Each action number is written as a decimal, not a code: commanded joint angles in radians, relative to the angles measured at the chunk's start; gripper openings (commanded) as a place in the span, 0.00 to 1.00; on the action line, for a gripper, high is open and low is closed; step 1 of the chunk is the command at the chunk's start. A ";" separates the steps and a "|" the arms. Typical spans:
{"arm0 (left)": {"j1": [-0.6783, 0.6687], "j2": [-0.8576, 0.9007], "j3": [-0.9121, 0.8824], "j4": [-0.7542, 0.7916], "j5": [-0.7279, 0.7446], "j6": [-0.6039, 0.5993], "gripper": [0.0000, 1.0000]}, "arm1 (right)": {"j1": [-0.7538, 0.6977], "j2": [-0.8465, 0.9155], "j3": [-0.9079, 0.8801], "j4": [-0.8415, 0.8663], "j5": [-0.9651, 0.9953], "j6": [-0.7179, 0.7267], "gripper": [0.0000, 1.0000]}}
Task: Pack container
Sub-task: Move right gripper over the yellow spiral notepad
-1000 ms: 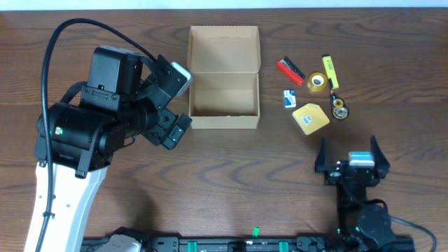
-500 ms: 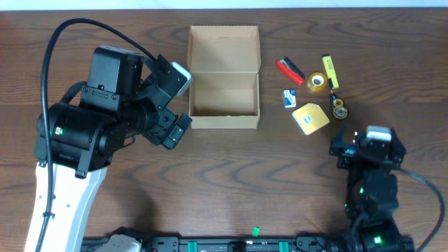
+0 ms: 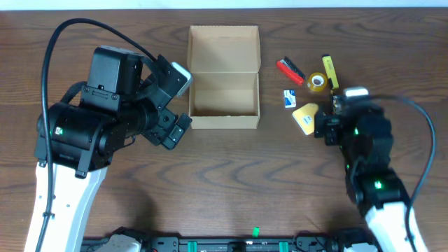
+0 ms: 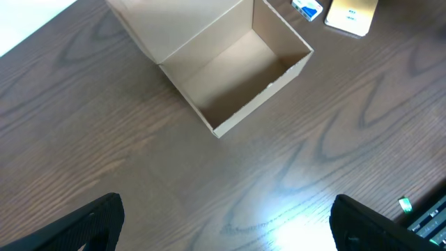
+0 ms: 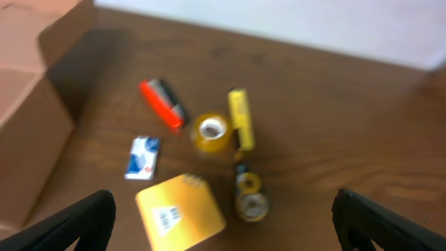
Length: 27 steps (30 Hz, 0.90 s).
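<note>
Clearly both stand wide open, touching nothing: the left gripper (image 4: 223, 226) hovers near the box (image 4: 237, 77), the right gripper (image 5: 226, 223) near the yellow pad (image 5: 180, 209).

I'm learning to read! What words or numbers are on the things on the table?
No text here can be read.
On the square yellow notepad: a white label with dark marks, too blurred to read.
On the small blue-and-white packet: print too blurred to read.
On the plain tan cardboard box: no print visible.
</note>
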 commanded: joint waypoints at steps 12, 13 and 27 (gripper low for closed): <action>0.001 0.003 0.016 -0.003 -0.006 0.006 0.95 | -0.010 0.356 0.267 -0.325 -0.238 -0.020 0.99; 0.001 0.003 0.016 -0.003 -0.006 0.006 0.95 | -0.010 0.372 0.269 -0.332 -0.238 -0.020 0.99; 0.001 0.003 0.016 -0.003 -0.006 0.006 0.95 | -0.010 0.443 0.264 -0.317 -0.089 -0.062 0.99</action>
